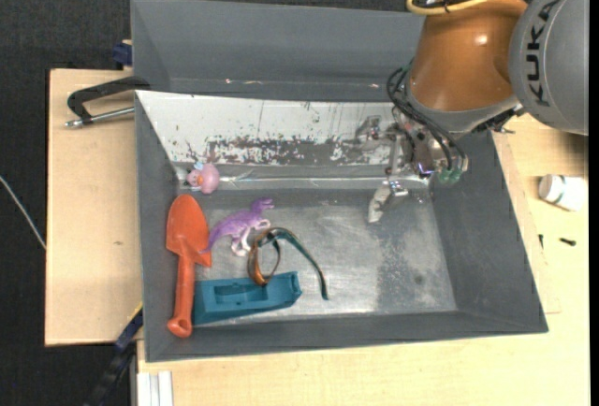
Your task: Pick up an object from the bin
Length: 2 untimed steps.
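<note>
Bright glare across the bin (pixel 281 119)
</note>
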{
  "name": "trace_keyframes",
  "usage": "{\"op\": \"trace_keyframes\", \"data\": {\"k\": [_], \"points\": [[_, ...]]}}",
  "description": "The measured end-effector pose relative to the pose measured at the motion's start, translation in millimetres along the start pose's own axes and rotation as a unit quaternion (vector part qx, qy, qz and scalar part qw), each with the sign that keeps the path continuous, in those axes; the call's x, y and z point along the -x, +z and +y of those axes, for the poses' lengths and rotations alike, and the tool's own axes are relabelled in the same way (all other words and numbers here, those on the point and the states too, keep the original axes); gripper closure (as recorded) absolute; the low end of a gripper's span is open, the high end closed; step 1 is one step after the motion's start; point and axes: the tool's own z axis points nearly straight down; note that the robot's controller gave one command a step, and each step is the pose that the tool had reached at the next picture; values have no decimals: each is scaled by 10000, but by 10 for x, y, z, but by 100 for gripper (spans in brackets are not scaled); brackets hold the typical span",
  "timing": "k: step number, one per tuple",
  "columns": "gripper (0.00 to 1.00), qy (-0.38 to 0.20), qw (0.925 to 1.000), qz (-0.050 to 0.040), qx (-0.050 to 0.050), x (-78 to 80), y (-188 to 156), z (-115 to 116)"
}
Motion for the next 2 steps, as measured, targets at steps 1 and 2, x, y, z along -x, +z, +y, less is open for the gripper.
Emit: {"op": "trace_keyframes", "data": {"k": [1,2], "points": [[0,-8,10000,18,-17,52,57,37],[0,-805,9968,-1,-4,-91,539,297]]}}
